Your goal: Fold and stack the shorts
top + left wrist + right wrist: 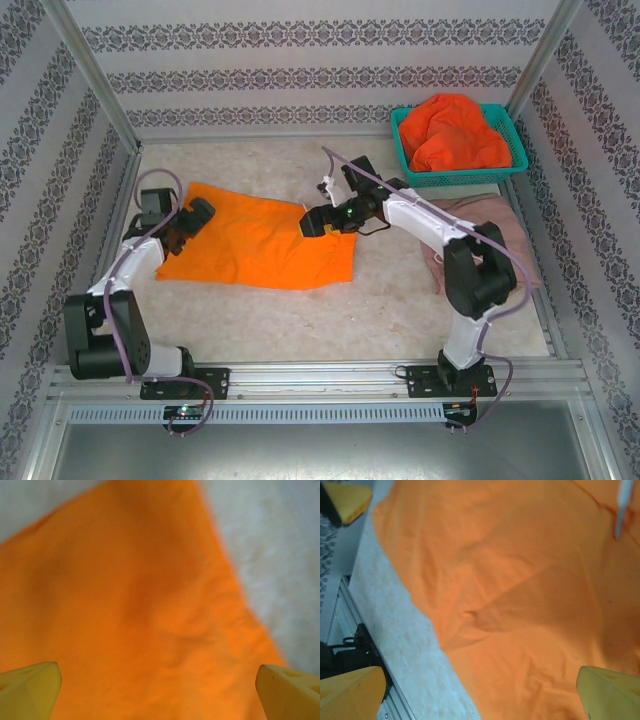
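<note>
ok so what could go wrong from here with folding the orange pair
1. The orange shorts lie flat but creased near the right claw; folding now could lock in a lumpy fold.
2. The left claw and the right claw are both open at opposite edges; an uneven pinch might skew the cloth.
3. The right arm reaches over the pink shorts and could drag them.

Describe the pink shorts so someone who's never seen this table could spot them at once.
Find the teal basket at the table's far right corner. In front of it, along the right edge, lie the pink shorts, rumpled. They are dusty pink, unlike the flat orange shorts mid-table and the red-orange shorts in the basket.
</note>
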Tool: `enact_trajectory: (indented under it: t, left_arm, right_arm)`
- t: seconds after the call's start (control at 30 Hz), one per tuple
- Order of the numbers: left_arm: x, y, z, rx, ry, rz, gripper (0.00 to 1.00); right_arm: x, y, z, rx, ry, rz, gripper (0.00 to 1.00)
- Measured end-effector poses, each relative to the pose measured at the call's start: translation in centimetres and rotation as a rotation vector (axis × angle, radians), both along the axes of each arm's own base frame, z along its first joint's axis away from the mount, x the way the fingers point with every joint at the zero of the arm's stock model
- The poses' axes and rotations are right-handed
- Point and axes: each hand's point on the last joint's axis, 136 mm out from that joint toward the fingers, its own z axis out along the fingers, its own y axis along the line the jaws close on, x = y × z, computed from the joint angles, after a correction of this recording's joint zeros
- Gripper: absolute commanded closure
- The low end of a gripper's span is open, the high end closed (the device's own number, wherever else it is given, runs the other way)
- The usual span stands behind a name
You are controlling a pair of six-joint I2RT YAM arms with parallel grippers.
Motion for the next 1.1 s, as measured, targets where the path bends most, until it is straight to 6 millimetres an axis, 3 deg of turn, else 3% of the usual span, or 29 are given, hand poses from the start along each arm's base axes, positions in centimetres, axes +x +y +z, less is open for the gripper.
enact_trajectory:
  t: [0.07, 0.17, 0.27, 0.4, 0.53, 0.67, 0.77, 0.8, 0.87, 0.97, 1.1]
  left_arm:
    - [-1.0, -0.1, -2.6, -0.006, 0.058, 0.003, 0.00]
    - [-1.7, 0.2, -4.9, 0.004, 0.097, 0.015, 0.00]
    - [-2.0, 0.8, -6.5, 0.021, 0.128, 0.035, 0.00]
    - [-1.5, 1.6, -6.2, 0.029, 0.104, 0.057, 0.00]
    - [-1.6, 2.0, -3.8, 0.036, 0.051, 0.073, 0.00]
    - [-0.3, 0.4, 3.3, 0.041, -0.130, 0.021, 0.04]
    - [0.7, -4.4, 10.0, 0.025, -0.307, -0.115, 0.14]
    - [0.8, -6.8, 11.9, 0.013, -0.362, -0.182, 0.17]
    - [0.4, -11.7, 14.0, -0.022, -0.427, -0.313, 0.25]
    - [-0.4, -19.2, 13.9, -0.088, -0.433, -0.499, 0.40]
    - [-0.5, -26.9, 9.3, -0.138, -0.317, -0.658, 0.56]
  right_arm:
    - [0.6, -1.0, -3.0, -0.031, 0.087, -0.051, 0.02]
    - [1.1, -3.1, -6.5, -0.064, 0.194, -0.127, 0.03]
    - [2.2, -4.0, -6.4, -0.036, 0.215, -0.172, 0.03]
    - [3.0, -4.8, -6.1, -0.025, 0.216, -0.211, 0.02]
    - [3.0, -5.6, -4.8, -0.045, 0.173, -0.236, 0.02]
    - [2.6, -7.2, -0.4, -0.077, 0.032, -0.273, 0.02]
    - [1.9, -8.6, 4.5, -0.084, -0.136, -0.307, 0.02]
    - [1.6, -9.2, 5.8, -0.086, -0.188, -0.321, 0.02]
    - [0.6, -10.5, 7.7, -0.100, -0.271, -0.352, 0.02]
    - [-0.6, -12.7, 7.8, -0.134, -0.329, -0.411, 0.02]
    - [-1.9, -16.2, 4.5, -0.189, -0.287, -0.506, 0.02]
